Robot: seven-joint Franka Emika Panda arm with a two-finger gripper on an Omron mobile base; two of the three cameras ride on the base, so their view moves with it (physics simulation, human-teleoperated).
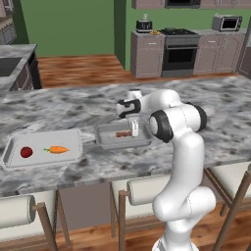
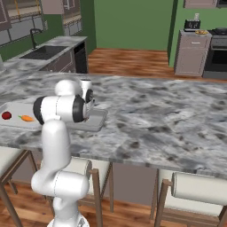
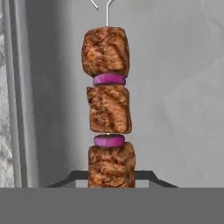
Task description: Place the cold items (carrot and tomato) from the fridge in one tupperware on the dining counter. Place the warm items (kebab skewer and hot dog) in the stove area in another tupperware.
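My gripper reaches down into the second grey tupperware on the marble dining counter and is shut on the kebab skewer. In the hand view the kebab skewer, brown meat chunks with purple onion rings, runs up from between the fingers over the tray floor. To the left stands the first tupperware holding the tomato and the carrot. From the right I see that tomato and carrot too. The hot dog is too small to make out.
Cushioned stools are tucked under the counter's near edge. Across the wooden floor stand the stove, a microwave and a toaster with a small yellowish thing beside it. A sink lies at the far left.
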